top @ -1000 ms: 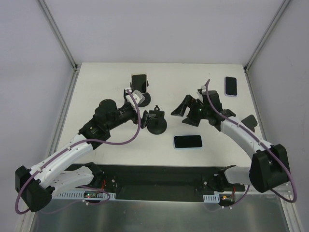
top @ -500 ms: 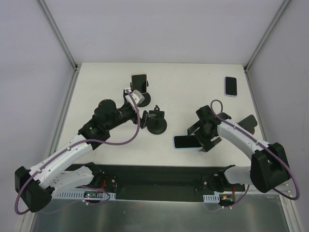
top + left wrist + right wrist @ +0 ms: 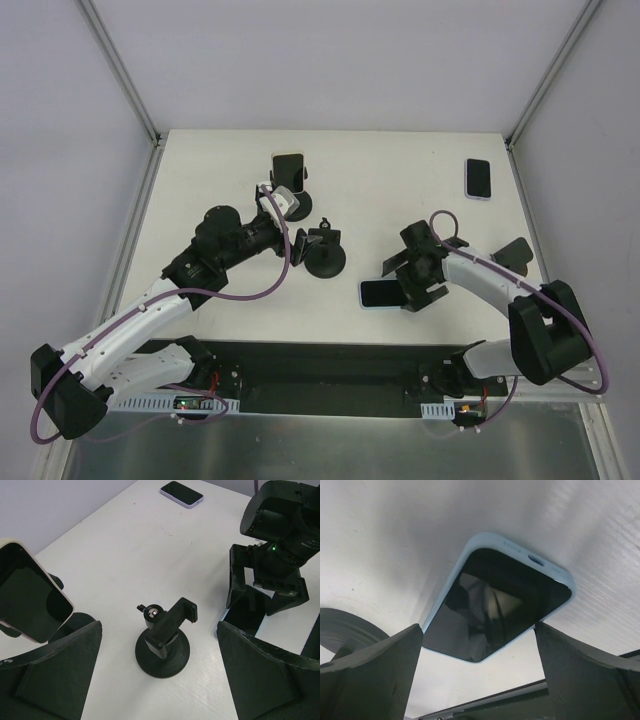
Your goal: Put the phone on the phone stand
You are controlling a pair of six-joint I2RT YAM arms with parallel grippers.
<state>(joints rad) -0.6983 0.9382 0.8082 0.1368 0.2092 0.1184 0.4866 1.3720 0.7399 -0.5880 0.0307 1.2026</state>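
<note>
The right gripper (image 3: 412,285) has its jaws wide apart, straddling the blue-cased phone (image 3: 495,602), which lies flat and screen up on the worktop (image 3: 400,180). Closing on so thin a slab could go badly: the jaws may ride over the case's rim, catch only a corner, or shove it sideways. The left gripper (image 3: 159,630) has its jaws apart too, well above the empty phone stand (image 3: 162,640); a nudge could tip it. From above, the right wrist hides the phone's right end. How low the jaws sit I cannot tell.
</note>
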